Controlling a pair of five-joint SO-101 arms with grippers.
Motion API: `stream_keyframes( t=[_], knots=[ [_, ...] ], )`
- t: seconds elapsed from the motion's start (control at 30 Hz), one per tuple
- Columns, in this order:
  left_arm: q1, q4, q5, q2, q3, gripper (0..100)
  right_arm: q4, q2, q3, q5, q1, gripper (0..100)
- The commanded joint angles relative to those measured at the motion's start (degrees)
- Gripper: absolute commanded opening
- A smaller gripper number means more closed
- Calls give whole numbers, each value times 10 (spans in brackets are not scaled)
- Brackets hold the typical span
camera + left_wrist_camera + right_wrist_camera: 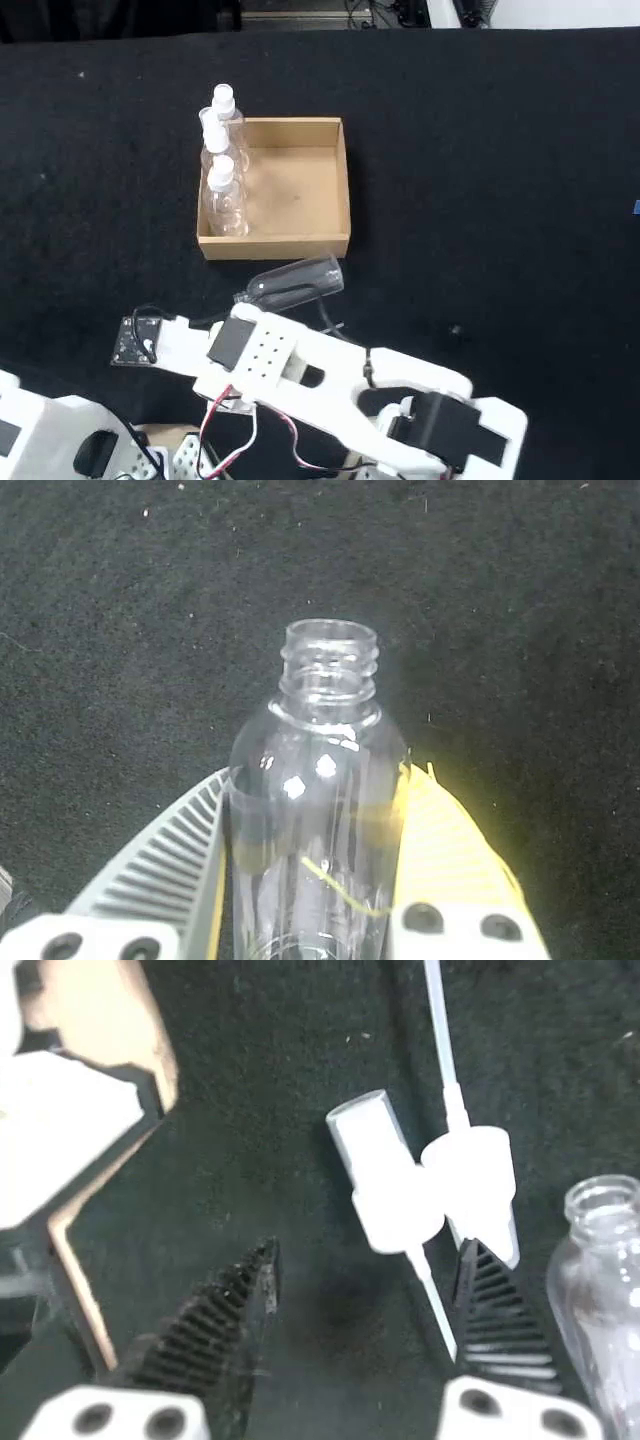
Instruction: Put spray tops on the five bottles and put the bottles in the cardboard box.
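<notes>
No text, label, brand, number or sign can be read anywhere in these views.

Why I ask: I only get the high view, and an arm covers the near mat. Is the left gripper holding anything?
Observer: Yes. The left gripper is shut on a bottle that has no top on it.
Operator: Any loose spray tops under there?
Observer: Two spray tops lie side by side on the mat, just ahead of the right gripper, which is open.
Operator: Anything else near them?
Observer: An open bottle neck sits right beside them; I cannot tell whether it is that same bottle.
</notes>
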Motion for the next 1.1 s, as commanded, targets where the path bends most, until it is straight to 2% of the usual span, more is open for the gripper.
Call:
stream_keyframes(
  t=[0.0, 0.2, 0.63, 0.73, 0.83, 1.07],
  knots=[
    [-7, 5, 0, 4, -49, 29, -52, 2, -15, 4, -18, 257],
    [-7, 4, 2, 4, -51, 29, -112, 18, 29, 47, -25, 198],
    [-2, 4, 2, 4, -51, 29, -109, 56, 36, 48, -23, 183],
    [-3, 5, 3, 4, -51, 29, -105, 51, 51, 47, -20, 138],
    [-3, 5, 3, 4, -51, 29, -105, 41, 55, 33, 4, 89],
    [-3, 8, 4, 2, -51, 29, -87, -68, 55, -43, 109, 89]
  ],
)
